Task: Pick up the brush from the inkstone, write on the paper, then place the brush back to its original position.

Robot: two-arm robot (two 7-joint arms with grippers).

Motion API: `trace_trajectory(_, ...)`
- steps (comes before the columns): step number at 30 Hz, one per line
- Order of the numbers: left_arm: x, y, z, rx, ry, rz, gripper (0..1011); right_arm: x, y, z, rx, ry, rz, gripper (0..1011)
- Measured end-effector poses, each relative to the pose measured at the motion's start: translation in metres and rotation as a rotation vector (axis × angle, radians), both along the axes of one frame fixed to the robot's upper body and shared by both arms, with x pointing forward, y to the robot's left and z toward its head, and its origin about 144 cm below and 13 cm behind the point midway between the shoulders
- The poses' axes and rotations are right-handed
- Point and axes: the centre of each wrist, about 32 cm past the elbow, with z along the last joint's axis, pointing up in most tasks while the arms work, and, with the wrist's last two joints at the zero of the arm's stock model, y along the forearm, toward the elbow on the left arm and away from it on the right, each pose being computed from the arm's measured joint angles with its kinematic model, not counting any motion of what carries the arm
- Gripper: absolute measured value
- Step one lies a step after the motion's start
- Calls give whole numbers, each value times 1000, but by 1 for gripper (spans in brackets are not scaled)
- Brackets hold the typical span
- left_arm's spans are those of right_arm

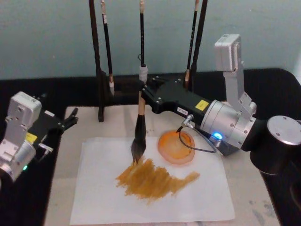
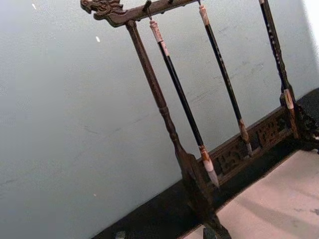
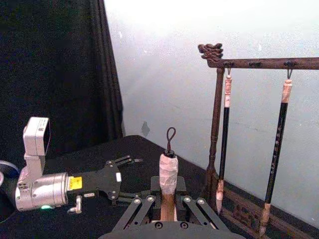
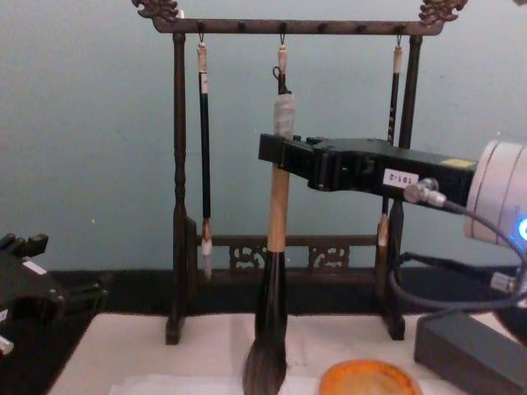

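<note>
Centre, nearest me the flat white paper sheet [image 1: 101, 202] carries ochre strokes [image 1: 157, 180]. The thick tan-handled calligraphy brush [image 1: 139, 123] stands upright, its dark tuft touching them. The round orange inkstone dish [image 1: 176, 147] lies at the tuft's 3 o'clock. My right gripper [image 1: 142, 89] clamps the handle high up. At the sheet's 9 o'clock my left gripper [image 1: 70, 119] rests, fingers spread.

Chest view: the bottom edge is cutting off the tuft tip of the brush [image 4: 278, 206] and the near part of the inkstone [image 4: 366, 380]. Right wrist view: the right gripper [image 3: 168, 201] is hiding the handle below its grip.
</note>
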Motion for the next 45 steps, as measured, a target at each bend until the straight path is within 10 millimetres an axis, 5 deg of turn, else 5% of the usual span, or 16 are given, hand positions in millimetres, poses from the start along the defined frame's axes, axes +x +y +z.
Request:
trace_trajectory(22,0,0,0,0,0,0,1010,-1,-11,1,159,84,-70,160)
trace_trajectory(45,0,0,0,0,0,0,1010,-11,-64,4,518,407,-232,160)
